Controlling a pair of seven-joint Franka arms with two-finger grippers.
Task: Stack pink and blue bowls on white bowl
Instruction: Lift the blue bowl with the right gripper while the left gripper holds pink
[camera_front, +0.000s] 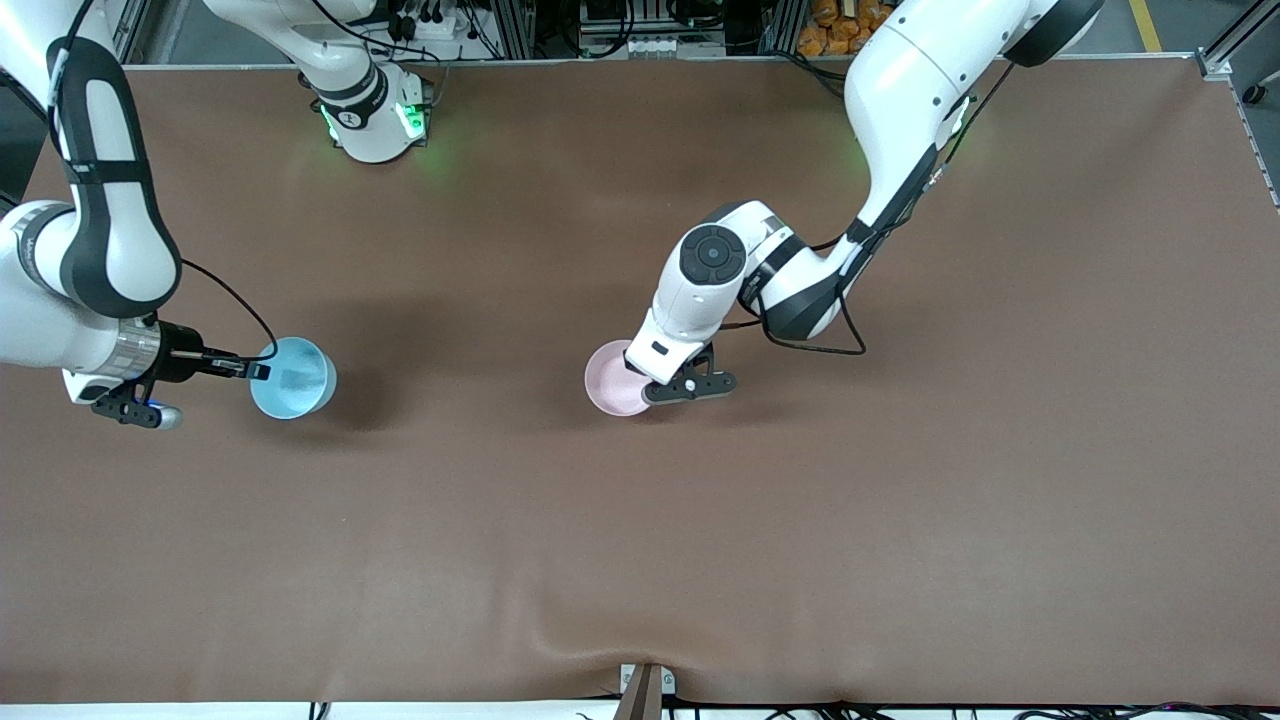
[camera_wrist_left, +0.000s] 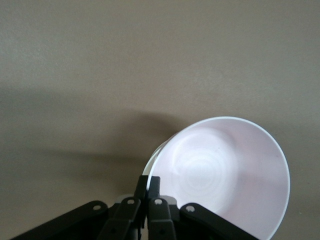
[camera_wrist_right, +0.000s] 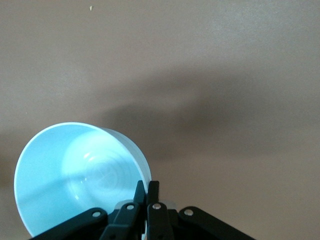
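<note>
The left gripper (camera_front: 640, 372) pinched the pink bowl's (camera_front: 612, 380) rim over the table's (camera_front: 640, 560) middle, while the right gripper (camera_front: 262, 371) clamped the blue bowl's (camera_front: 295, 378) rim near its own end.

The front camera hangs high across the desk (camera_front: 640, 560), facing my two bases along its top edge and taking in the whole brown top. My left wrist camera sits close above my left pincer (camera_wrist_left: 147, 187), looking down on the pink bowl (camera_wrist_left: 225, 175); my right wrist camera does likewise above my right pincer (camera_wrist_right: 146, 189) and the blue bowl (camera_wrist_right: 75, 175). Both bowls also show in the front view.
</note>
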